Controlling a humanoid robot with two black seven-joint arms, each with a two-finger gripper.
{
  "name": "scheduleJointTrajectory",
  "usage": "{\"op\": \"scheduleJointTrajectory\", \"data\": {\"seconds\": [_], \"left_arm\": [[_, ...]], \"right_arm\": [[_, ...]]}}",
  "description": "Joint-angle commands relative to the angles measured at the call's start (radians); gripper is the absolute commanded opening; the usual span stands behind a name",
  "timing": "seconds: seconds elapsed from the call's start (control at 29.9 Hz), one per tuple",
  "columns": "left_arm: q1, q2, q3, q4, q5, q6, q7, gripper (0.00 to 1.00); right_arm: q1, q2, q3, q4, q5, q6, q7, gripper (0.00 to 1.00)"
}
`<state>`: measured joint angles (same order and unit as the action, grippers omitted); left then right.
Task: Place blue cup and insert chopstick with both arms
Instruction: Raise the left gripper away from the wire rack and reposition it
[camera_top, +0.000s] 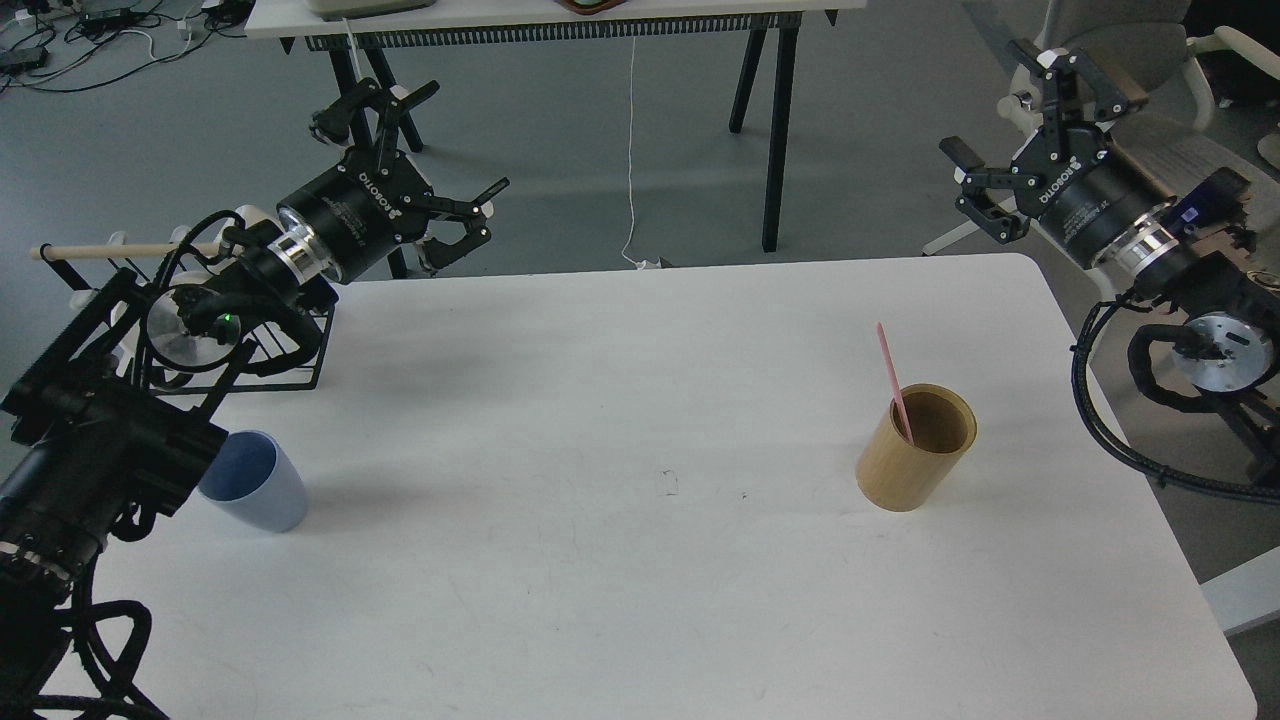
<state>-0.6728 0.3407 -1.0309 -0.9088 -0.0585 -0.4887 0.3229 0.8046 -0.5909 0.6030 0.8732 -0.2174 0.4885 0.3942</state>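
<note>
Two end effectors, both raised clear of the white surface (640, 420) and both with fingers spread, grasping nothing.

Item 1: left end effector (440, 170), at the far left corner, above a black wire rack (290, 365) that carries a pale wooden dowel (120, 250).

Item 2: right end effector (1020, 150), past the far right corner, well apart from everything on the surface.

Item 3: blue cup (255, 485), upright at the near left edge, partly hidden behind the left forearm.

Item 4: chopstick (893, 385), pink, leaning inside the tan bamboo holder (915, 450) on the right half, upper end sticking out.

Step in hand, as judged: fetching the cup with the left arm. Handling notes: the cup sits just beside the arm's own link, so the wrist probably needs to swing back and come down from above or the open side. Close across the wall below the rim; the taper may let it slip. For the chopstick, pinch the exposed upper end and draw it out along its lean, lest the holder tip.
</note>
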Motion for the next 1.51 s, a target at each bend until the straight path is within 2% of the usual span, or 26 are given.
{"op": "scheduleJointTrajectory", "data": {"seconds": [0.0,0.13,0.3,0.37,0.47,0.5,0.64,0.84,0.94,1.04,1.14,1.17,1.27,1.34,1.47], "left_arm": [[0.001,-0.005,0.000,0.013,-0.001,0.000,0.001,1.00],[-0.002,0.001,-0.017,0.008,-0.012,0.000,-0.001,1.00],[0.008,0.020,-0.122,0.014,-0.055,0.000,-0.004,1.00],[0.028,0.018,-0.136,0.019,-0.089,0.000,-0.031,1.00],[0.038,-0.008,-0.127,0.045,-0.107,0.000,-0.102,1.00],[0.036,-0.026,-0.127,0.047,-0.109,0.000,-0.108,1.00],[0.018,-0.083,-0.133,0.039,-0.118,0.000,-0.114,1.00],[0.030,-0.042,-0.136,-0.076,-0.162,0.000,-0.111,1.00],[0.038,0.075,-0.074,-0.131,-0.149,0.000,-0.102,1.00],[0.025,0.246,0.066,-0.168,-0.123,0.000,-0.104,1.00],[-0.028,0.391,0.169,-0.215,-0.089,0.000,-0.123,1.00],[-0.048,0.432,0.198,-0.225,-0.087,0.000,-0.140,1.00],[-0.059,0.556,0.216,-0.260,-0.090,0.031,-0.226,1.00],[-0.059,0.618,0.210,-0.294,-0.090,0.032,-0.258,1.00],[-0.054,0.692,0.155,-0.392,-0.139,0.035,-0.258,1.00]], "right_arm": [[-0.001,0.000,0.001,0.004,0.001,0.000,0.002,0.99],[0.001,-0.001,0.009,0.004,0.003,0.000,0.002,0.99],[0.008,-0.009,0.011,0.004,0.003,0.000,0.002,0.99],[0.010,-0.013,0.011,0.006,0.003,0.000,0.002,0.99],[0.010,-0.015,0.011,0.004,0.003,0.000,0.002,0.99],[0.010,-0.015,0.011,0.004,0.003,0.000,0.002,0.99],[0.010,-0.004,0.011,0.004,0.003,0.000,0.002,0.99],[0.008,-0.001,0.009,0.004,0.003,0.000,0.003,0.99],[0.008,-0.001,0.012,0.004,0.003,0.000,0.003,0.99],[0.007,-0.001,0.014,0.004,0.004,0.000,0.005,0.99],[0.005,-0.001,0.014,0.004,0.004,0.000,0.006,0.99],[0.004,-0.001,0.014,0.004,0.004,0.000,0.005,0.99],[0.001,-0.001,0.014,0.004,0.004,0.000,0.006,0.99],[-0.001,-0.001,0.014,0.001,0.004,0.000,0.006,0.99],[-0.002,-0.001,0.015,0.001,0.004,0.000,0.008,0.99]]}}
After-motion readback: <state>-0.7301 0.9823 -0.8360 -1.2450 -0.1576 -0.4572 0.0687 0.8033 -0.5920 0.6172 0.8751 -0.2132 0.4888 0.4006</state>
